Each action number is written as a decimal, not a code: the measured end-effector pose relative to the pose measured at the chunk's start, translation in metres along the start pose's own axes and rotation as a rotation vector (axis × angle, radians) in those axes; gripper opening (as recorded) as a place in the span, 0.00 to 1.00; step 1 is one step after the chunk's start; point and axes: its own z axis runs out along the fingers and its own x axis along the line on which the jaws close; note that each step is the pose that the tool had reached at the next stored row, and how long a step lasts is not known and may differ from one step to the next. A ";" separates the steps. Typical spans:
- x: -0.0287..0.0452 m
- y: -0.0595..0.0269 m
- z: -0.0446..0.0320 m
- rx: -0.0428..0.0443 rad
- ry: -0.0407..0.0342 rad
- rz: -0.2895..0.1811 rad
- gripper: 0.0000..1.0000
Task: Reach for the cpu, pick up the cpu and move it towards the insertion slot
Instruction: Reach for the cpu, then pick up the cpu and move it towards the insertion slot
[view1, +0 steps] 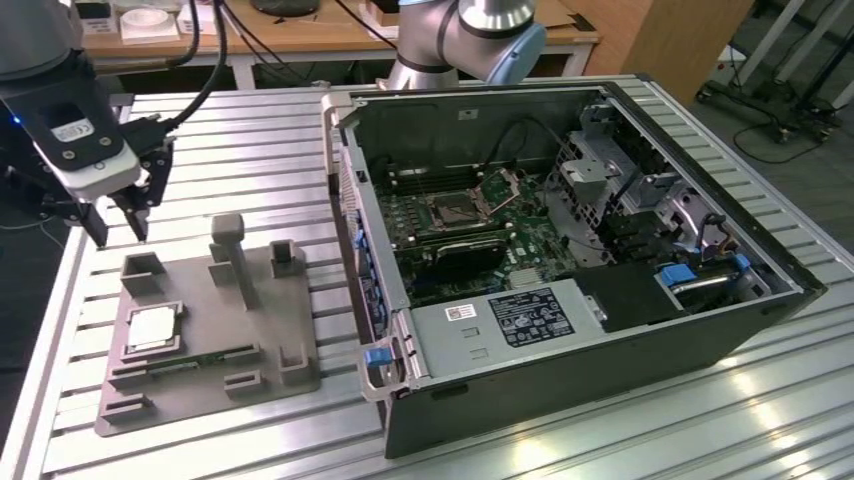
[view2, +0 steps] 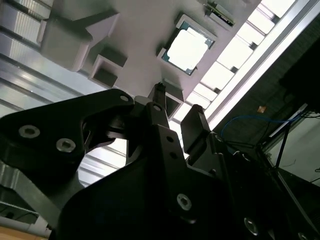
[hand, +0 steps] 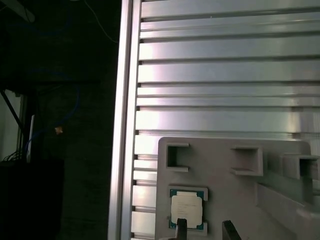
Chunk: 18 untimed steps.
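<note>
Parted, empty jaws hang near the cpu, one covering its edge.

Silver cpu edged green, grey holder, green motherboard, ribbed silver table

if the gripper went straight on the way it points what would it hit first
Most likely the grey holder plate, just beside the cpu, not the chip itself. The open gripper hangs above that end of the plate; depth is unclear, so it might clip the cpu's edge.
</note>
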 end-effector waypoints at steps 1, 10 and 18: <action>0.0001 -0.0016 0.0013 -0.0006 0.0000 0.000 0.40; 0.0008 -0.0072 0.0073 -0.0033 -0.0001 -0.001 0.59; 0.0009 -0.0074 0.0075 -0.0034 0.0000 -0.001 0.66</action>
